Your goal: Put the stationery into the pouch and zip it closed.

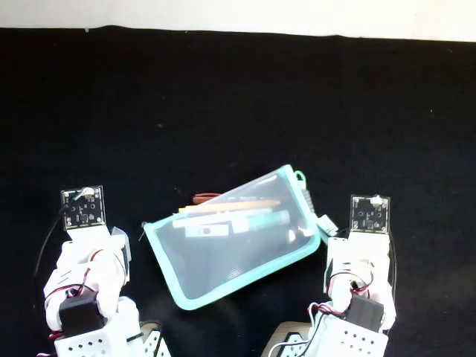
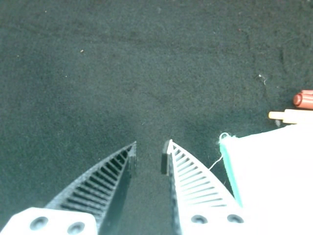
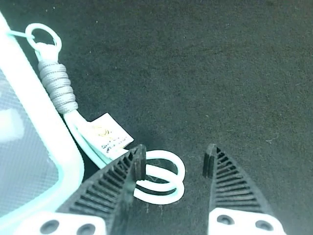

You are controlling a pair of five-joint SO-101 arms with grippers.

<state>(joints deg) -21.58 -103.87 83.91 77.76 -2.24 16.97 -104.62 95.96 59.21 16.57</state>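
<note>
The translucent pouch with teal trim lies tilted between the two arms. Several pens and small stationery items show through it. A red-brown pen end pokes past its upper left edge. In the left wrist view, my left gripper is open by a narrow gap over bare cloth, beside the pouch's corner. The red-brown cap and a cream pen tip lie beyond it. My right gripper is open at the pouch's other end. The white strap loop lies between its fingers.
A black cloth covers the table, with a pale strip along the far edge. A teal ring, grey wrapped cord and white label tag hang off the pouch near the right arm. The left arm stands at the lower left.
</note>
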